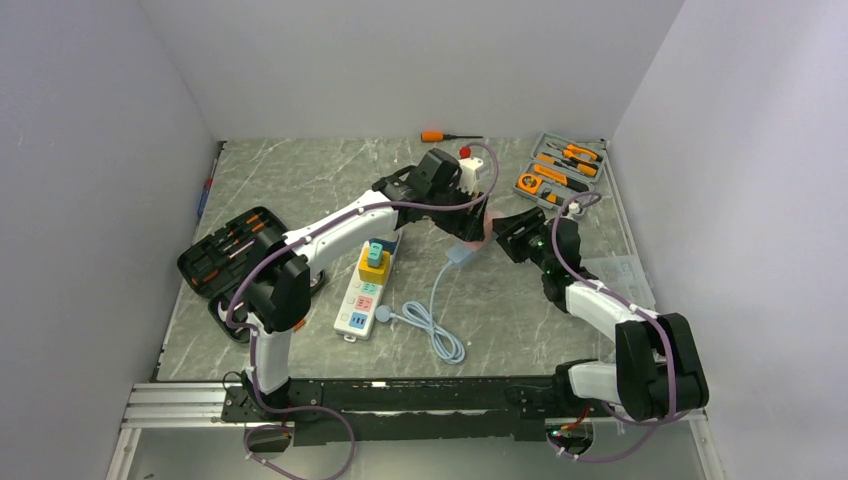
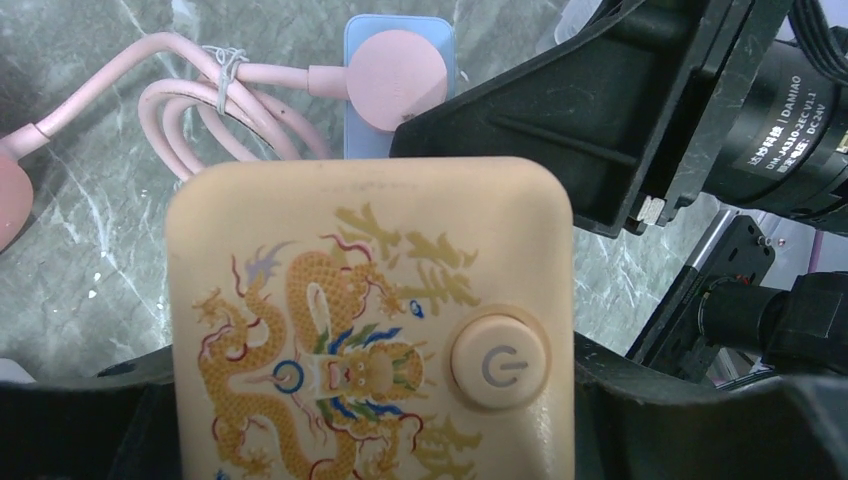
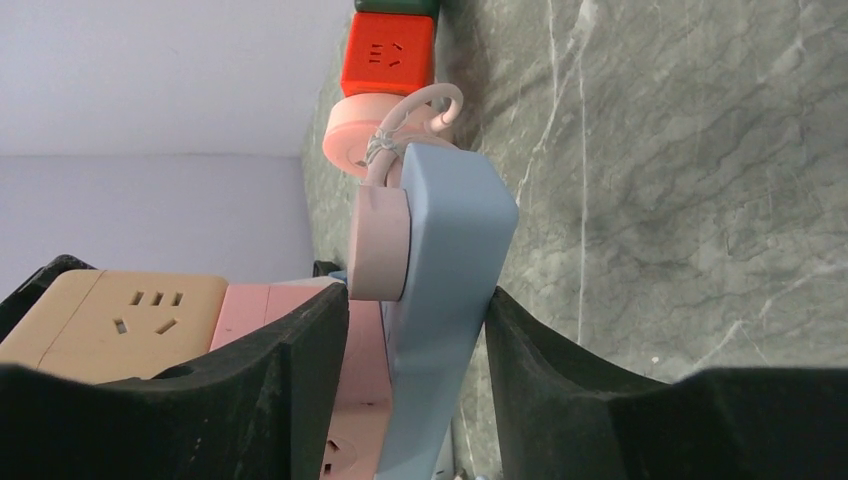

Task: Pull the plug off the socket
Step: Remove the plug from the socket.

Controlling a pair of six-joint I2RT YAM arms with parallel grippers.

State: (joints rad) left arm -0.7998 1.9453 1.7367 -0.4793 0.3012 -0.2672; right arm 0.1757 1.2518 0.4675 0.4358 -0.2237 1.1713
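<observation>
my left gripper [image 2: 375, 400] clenched on beige socket cube [image 2: 370, 250], fingertips hidden behind it | my right gripper [image 3: 415, 330] straddles pink plug [image 3: 380, 240] seated in blue socket [image 3: 450, 250], whether it squeezes I cannot tell | farther: pink cable [image 2: 280, 72] bundled, red cube [image 3: 385, 55], socket's lower end cut off

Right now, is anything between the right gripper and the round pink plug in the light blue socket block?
Nothing visible. The right gripper straddles the round pink plug and light blue socket block: one finger faces the plug directly, the other sits behind the block.
</observation>
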